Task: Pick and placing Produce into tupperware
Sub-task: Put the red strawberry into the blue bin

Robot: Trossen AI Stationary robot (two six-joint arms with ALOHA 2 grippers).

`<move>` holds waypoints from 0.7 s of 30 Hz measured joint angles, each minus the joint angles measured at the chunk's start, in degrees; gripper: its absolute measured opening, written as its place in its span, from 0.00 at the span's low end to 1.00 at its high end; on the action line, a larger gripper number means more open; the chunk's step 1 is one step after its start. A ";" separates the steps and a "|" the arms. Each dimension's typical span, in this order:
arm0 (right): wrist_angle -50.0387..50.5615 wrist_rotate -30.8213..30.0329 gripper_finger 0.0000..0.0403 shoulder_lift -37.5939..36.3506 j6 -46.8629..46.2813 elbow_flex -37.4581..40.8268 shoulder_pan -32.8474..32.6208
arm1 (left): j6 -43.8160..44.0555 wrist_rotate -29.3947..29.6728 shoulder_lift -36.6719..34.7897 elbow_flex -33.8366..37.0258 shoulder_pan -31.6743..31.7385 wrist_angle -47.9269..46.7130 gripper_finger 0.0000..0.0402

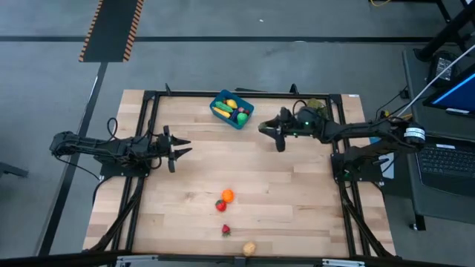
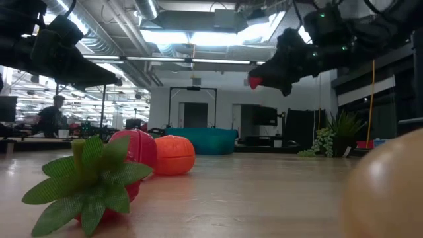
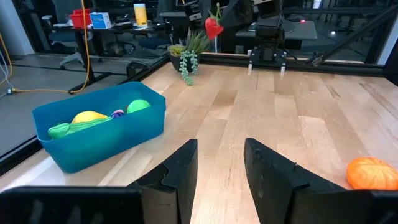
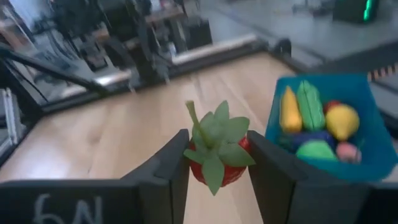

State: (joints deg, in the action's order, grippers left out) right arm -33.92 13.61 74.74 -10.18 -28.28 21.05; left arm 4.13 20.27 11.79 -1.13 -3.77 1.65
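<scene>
While a red strawberry [image 4: 217, 163] is sitting clamped in the right hand [image 1: 278, 138], hanging above the desk [image 1: 297, 193] just right of the blue tupperware [image 1: 231, 109] at upper centre, the carry is ending; next comes release over it. The left hand [image 1: 178, 148] is waiting empty, fingers apart. The bin's lower contents are hiding.

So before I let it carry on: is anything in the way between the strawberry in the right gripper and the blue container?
Nothing visible. The right gripper holds the strawberry in the air, beside the blue container. Only bare table lies between them. The left gripper waits well off to the other side.
</scene>
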 joint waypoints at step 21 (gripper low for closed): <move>-16.54 2.84 0.34 -0.02 1.94 4.97 2.74 | -0.16 0.02 0.00 0.00 0.00 0.00 0.31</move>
State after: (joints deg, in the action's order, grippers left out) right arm -50.46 16.45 74.72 -8.24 -23.31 23.79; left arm 3.97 20.29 11.79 -1.13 -3.78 1.65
